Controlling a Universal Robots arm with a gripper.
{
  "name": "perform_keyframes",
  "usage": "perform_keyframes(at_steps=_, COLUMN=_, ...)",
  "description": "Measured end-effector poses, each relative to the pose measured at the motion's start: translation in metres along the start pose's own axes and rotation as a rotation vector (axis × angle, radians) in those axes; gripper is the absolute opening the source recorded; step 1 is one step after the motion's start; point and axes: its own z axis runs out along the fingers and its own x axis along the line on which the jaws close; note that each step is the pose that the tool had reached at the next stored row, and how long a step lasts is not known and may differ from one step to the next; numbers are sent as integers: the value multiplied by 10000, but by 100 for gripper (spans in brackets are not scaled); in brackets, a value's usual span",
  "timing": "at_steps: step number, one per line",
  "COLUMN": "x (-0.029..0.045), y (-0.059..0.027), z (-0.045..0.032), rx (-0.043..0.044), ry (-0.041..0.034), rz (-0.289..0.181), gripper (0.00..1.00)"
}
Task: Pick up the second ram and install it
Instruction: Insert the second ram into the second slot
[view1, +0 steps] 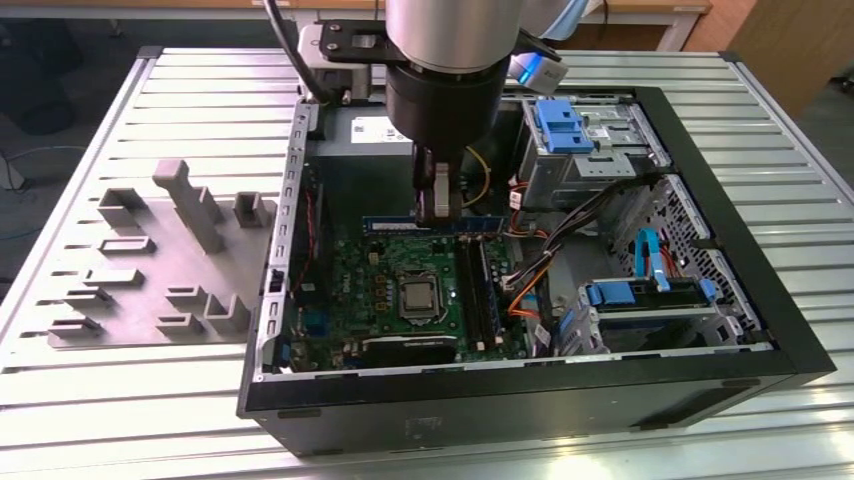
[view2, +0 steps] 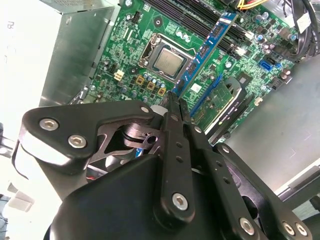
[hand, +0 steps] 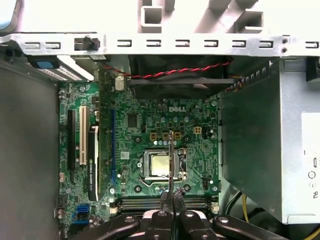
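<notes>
My gripper (view1: 439, 212) reaches down into the open computer case (view1: 534, 400) and is shut on the second ram (view1: 394, 224), a thin blue-green stick held level above the back part of the green motherboard (view1: 360, 280). In the second wrist view the ram (view2: 205, 47) runs out from between the closed fingertips (view2: 175, 102) over the board. In the first wrist view the ram (hand: 171, 160) shows edge-on, hanging over the CPU socket (hand: 160, 165). The black memory slots (view1: 478, 290) lie on the board beside the socket.
A grey tray with moulded blocks (view1: 160, 260) lies on the slatted table at the exterior view's left. Inside the case are a power supply (hand: 265, 150), a fan with red wires (hand: 180, 82), drive cages with blue clips (view1: 641, 295) and loose cables (view1: 534, 270).
</notes>
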Motion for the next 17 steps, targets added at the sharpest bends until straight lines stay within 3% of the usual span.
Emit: perform_keyframes(at_steps=17, x=0, y=0, z=7, rx=81, ry=-72, rz=2418, gripper=13)
